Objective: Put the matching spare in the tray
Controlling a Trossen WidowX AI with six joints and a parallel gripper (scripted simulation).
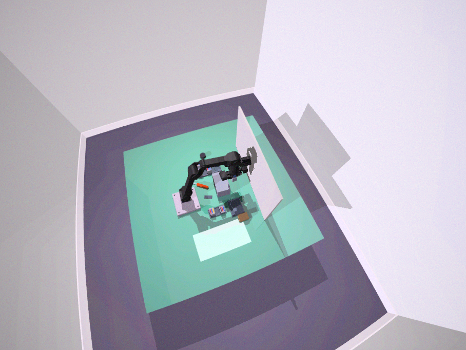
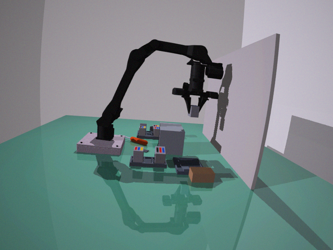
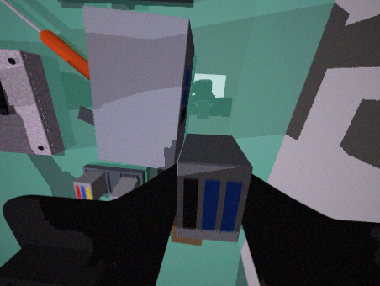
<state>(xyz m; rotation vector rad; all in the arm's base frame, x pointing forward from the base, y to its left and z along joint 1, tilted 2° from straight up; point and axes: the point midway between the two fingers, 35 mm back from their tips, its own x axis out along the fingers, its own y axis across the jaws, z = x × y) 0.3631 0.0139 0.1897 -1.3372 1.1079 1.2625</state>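
Note:
My gripper (image 1: 234, 175) (image 2: 194, 108) (image 3: 207, 169) is shut on a grey spare (image 2: 193, 111) (image 3: 209, 233) with one black and two blue bars. It holds the spare in the air beside the mounted unit, on the upright panel's side and higher than its top. The mounted unit (image 1: 221, 183) (image 2: 171, 139) (image 3: 134, 71) is a large grey box. Its side facing the panel shows two blue bars and a black one, seen very obliquely in the wrist view. The dark tray (image 1: 236, 208) (image 2: 180, 169) lies in front of the unit, beside a brown block; no spare shows in it.
An upright white panel (image 1: 259, 169) (image 2: 247, 102) (image 3: 332, 185) stands close beside the arm. The front rack (image 1: 217, 213) (image 2: 147, 164) holds two spares; a rear rack (image 2: 146, 136) holds several. The brown block (image 1: 243, 217) (image 2: 201, 175) touches or nearly touches the tray. An orange screwdriver (image 1: 202, 186) (image 2: 139, 140) (image 3: 65, 50) lies near the base.

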